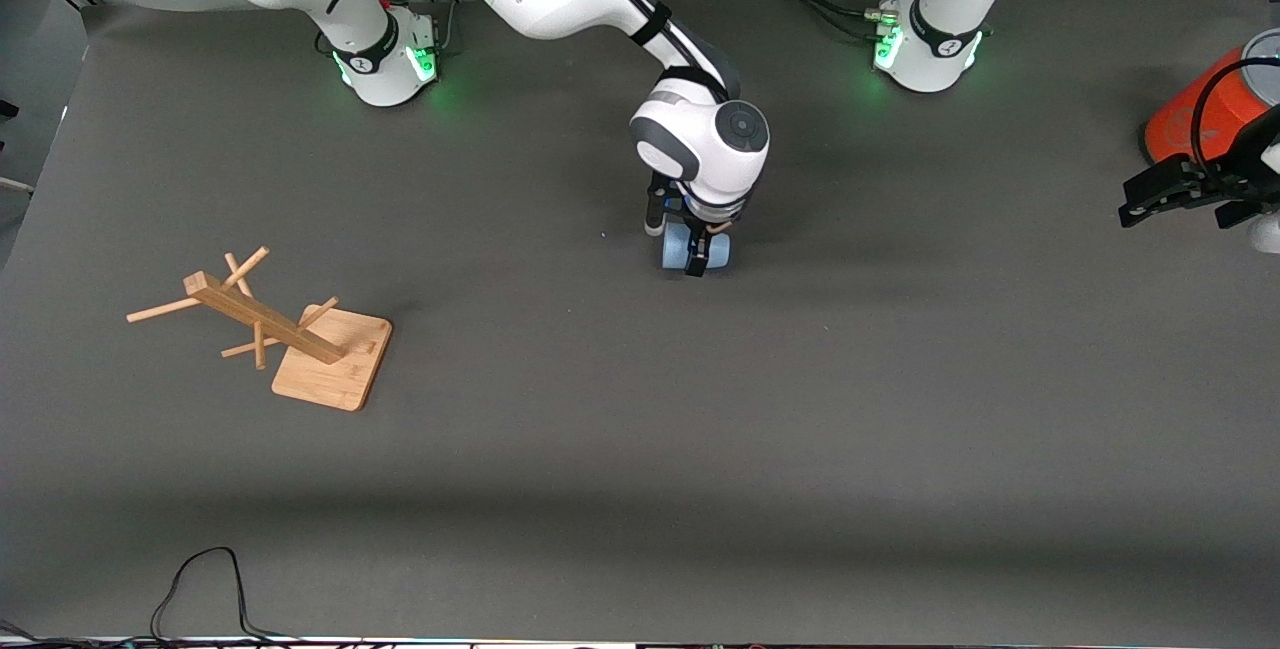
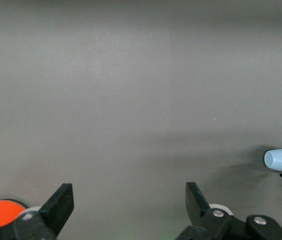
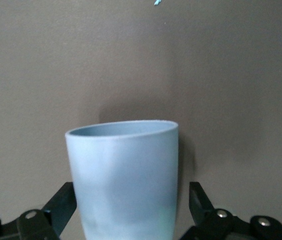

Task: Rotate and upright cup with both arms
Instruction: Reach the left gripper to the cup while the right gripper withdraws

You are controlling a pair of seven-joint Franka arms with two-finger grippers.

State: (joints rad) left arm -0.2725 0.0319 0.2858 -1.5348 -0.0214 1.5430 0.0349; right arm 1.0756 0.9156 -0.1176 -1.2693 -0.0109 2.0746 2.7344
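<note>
Now the cup (image 3: 126, 180) lies on its side at mid-tabletop, between the fingers of the right pincer (image 1: 688, 251).

Its long axis runs flat along the tabletop (image 1: 640, 449), mouth pointing away from the right wrist; in the right wrist view both fingers stand apart with a gap to the cup wall only on the right side, so nothing is clamped. The left pincer (image 1: 1185, 191), fingers spread and empty, waits over the left arm's end of the tabletop by the orange cylinder (image 1: 1195, 114), well apart from the cup. The right arm is plainly the nearer one.
</note>
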